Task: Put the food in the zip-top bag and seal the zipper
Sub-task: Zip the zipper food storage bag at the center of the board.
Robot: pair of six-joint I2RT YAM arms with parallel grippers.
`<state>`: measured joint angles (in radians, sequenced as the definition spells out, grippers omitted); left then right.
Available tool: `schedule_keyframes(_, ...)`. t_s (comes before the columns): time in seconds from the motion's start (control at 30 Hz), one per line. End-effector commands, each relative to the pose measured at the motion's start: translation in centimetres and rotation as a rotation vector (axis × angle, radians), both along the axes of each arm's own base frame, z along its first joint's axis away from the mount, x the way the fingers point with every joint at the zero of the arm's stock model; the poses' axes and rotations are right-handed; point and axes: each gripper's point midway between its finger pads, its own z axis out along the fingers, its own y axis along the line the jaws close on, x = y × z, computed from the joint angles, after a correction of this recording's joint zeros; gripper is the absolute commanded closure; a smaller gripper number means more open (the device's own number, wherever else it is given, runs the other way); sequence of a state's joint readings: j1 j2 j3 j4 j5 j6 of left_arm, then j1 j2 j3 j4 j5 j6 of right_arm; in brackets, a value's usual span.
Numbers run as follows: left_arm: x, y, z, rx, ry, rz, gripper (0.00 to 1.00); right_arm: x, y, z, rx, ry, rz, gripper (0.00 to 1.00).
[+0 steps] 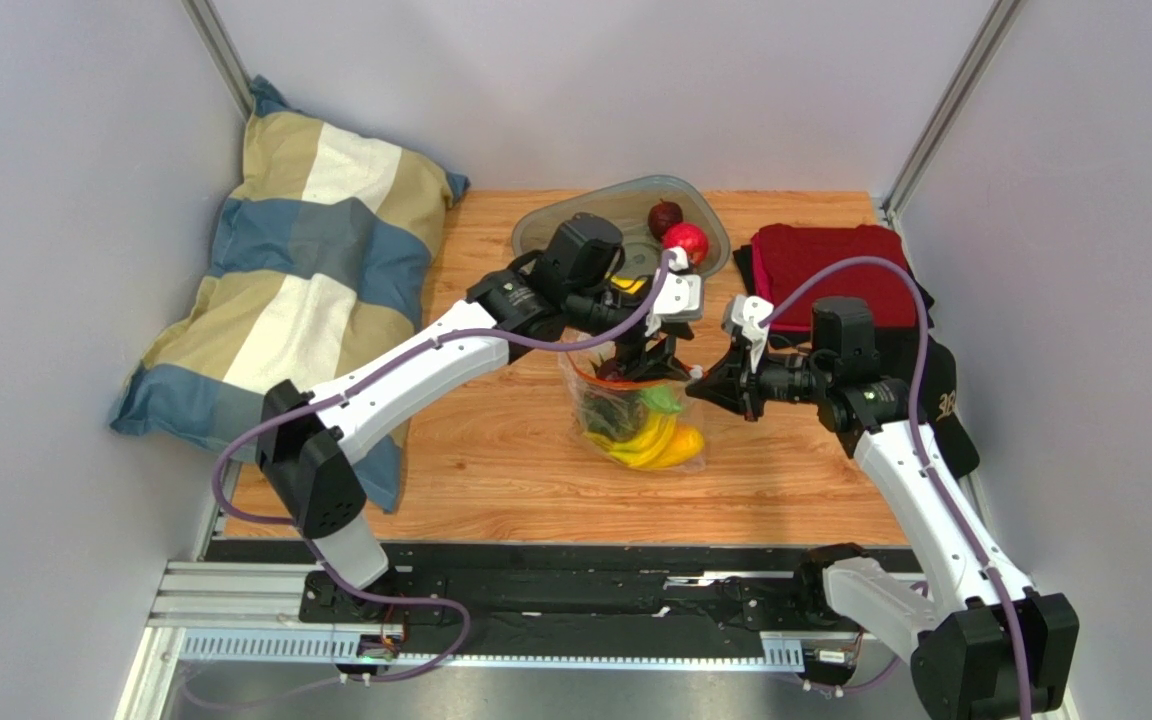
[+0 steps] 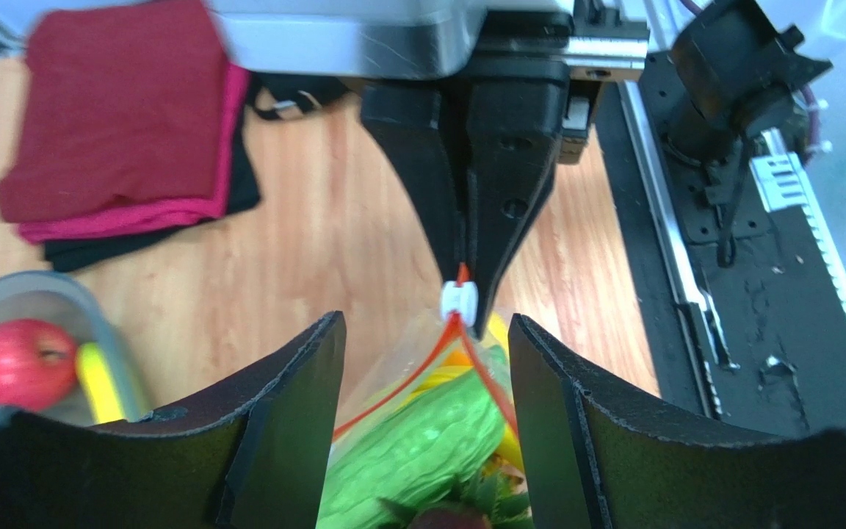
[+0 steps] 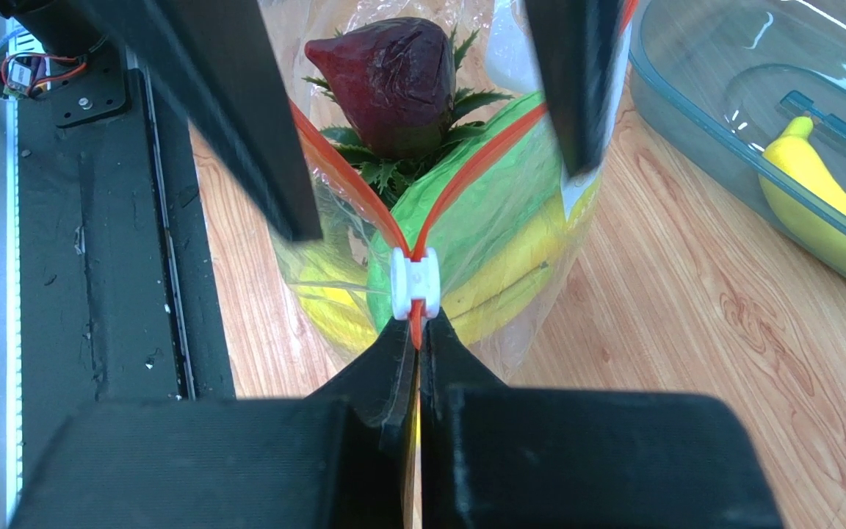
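- Legible text, brands, numbers, signs: none in any of the three views.
- Right arm (image 1: 920,458), top view: pale mark on the dark housing near the wrist. Too small to make out as letters or digits.
- Zip-top bag (image 3: 505,265), both wrist views: the clear film facing the cameras shows no readable print.
- Small wired board (image 3: 36,72) beside the rail, right wrist view: any markings are blurred and unreadable.

Arms: left arm (image 1: 417,360) and right arm (image 1: 928,480), white shells, black joints | Cables: a purple cable (image 1: 871,260) looped along each | Fingers (image 2: 284,441): matte black, wedge-shaped, rough-edged | Marking: pale print (image 1: 946,399) on the right arm's black wrist housing | Shoulder blocks (image 1: 995,660): chunky, black
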<state>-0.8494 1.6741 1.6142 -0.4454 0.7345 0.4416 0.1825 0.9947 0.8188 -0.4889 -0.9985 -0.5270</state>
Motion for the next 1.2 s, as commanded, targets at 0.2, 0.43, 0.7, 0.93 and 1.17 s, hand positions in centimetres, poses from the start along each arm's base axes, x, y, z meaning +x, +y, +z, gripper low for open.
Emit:
schedule_keyframes(0.2, -1.5, -2.1, -0.5, -0.009, 0.015, -0.110, 0.47, 0.5, 0.3, 2.2, 0.011, -0.102, 0.009, 1.00)
schedule_keyframes(0.43, -1.0, -1.4, -1.9, 0.031, -0.002, -0.098, 0.85, 0.0, 0.0, 1.9, -0.011, -0.115, 0.020, 1.00)
schedule_keyframes(0.7, 1.4, 1.1, -3.1, 0.077, -0.011, -0.024, 0.87, -0.6, -0.1, 1.8, -0.023, -0.117, 0.031, 1.00)
schedule_keyframes(0.93, 2.1, 2.1, -3.2, 0.102, -0.033, -0.014, 0.87, -0.7, -0.5, 1.5, -0.032, -0.119, 0.025, 1.00)
schedule_keyframes(1.17, 1.0, 1.9, -2.0, 0.057, -0.014, -0.058, 1.00, -1.2, -0.1, 2.9, -0.004, -0.085, 0.060, 0.60)
